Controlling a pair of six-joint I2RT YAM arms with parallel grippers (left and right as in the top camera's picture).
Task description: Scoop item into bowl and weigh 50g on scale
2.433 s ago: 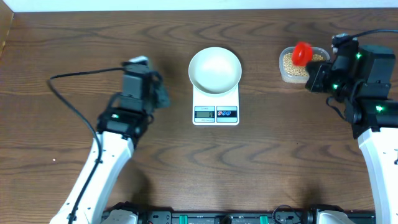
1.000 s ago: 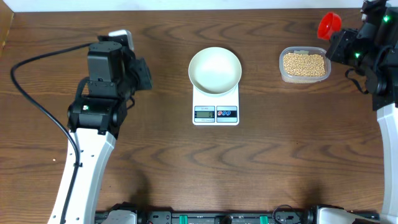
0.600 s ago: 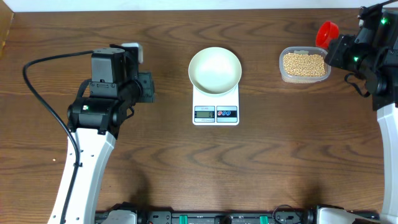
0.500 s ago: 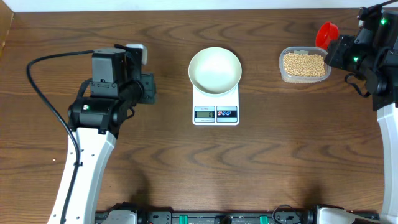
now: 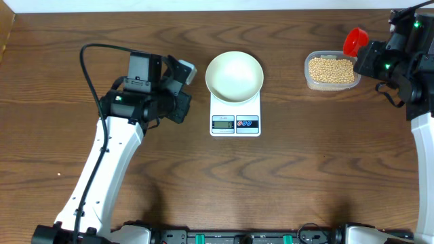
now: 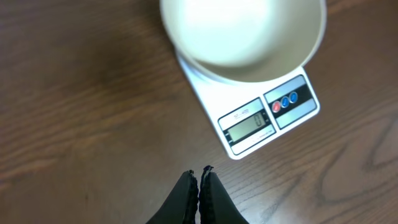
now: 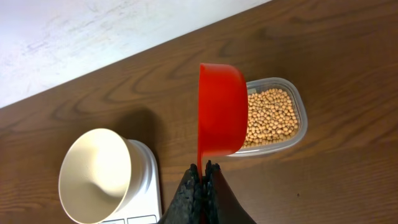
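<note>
The white bowl (image 5: pixel 234 76) stands on the white scale (image 5: pixel 235 122); its inside looks bare. Both also show in the left wrist view, bowl (image 6: pixel 242 31) and scale (image 6: pixel 264 121), and in the right wrist view, bowl (image 7: pixel 99 174). The tan beans (image 5: pixel 331 69) fill a clear tub (image 5: pixel 308 80) at the back right, also seen in the right wrist view (image 7: pixel 270 118). My right gripper (image 7: pixel 204 167) is shut on the handle of a red scoop (image 7: pixel 222 115), held above the tub's right end (image 5: pixel 355 39). My left gripper (image 6: pixel 199 174) is shut and empty, left of the scale.
The wooden table's far edge meets a white wall (image 7: pixel 93 31). A black cable (image 5: pixel 91 51) loops off the left arm. Black fixtures (image 5: pixel 224 237) line the front edge.
My left arm has swung right, toward the scale and bowl. My right gripper with the red scoop has shifted slightly up and right over the tub's right end.
</note>
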